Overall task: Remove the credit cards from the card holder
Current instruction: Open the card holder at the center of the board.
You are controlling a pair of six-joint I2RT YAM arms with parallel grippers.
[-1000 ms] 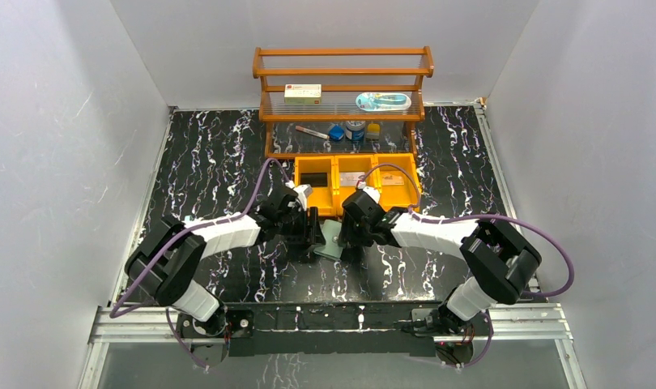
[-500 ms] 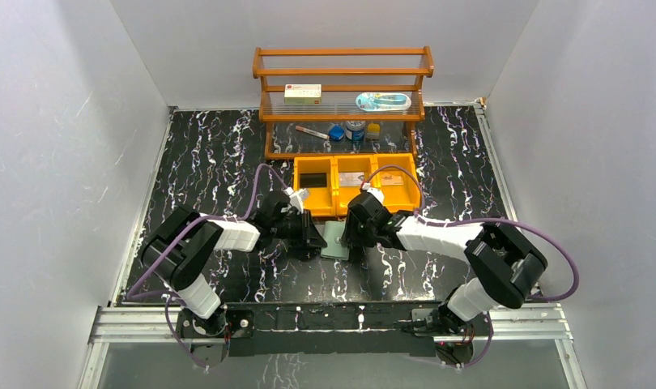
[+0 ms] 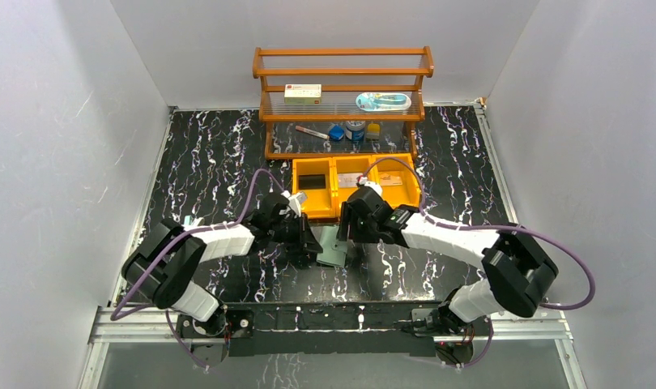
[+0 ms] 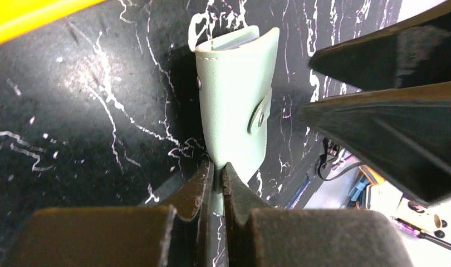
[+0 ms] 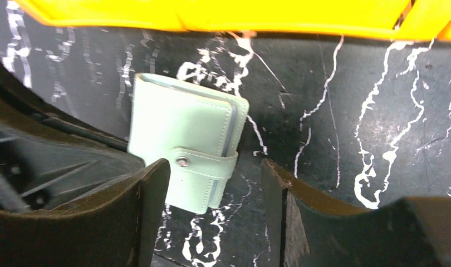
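Clamped since a second ago: our left gripper (image 4: 215, 178), pinching the card holder (image 4: 234, 94) by one edge, mid-bench just before the orange bins (image 5: 212, 14). Right gripper (image 5: 212, 169) spread wide, empty. Item: light, soft, slippery; we'd grip beside the snap tab (image 5: 204, 161).

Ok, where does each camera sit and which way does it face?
Top external: above and behind the bases, looking down on the table; left arm and right arm show.
Left wrist: looks along the shut left end effector, pinching the card holder by its edge.
Right wrist: looks down past the open right end effector at the card holder and orange bin.
Shared: all three show the card holder.
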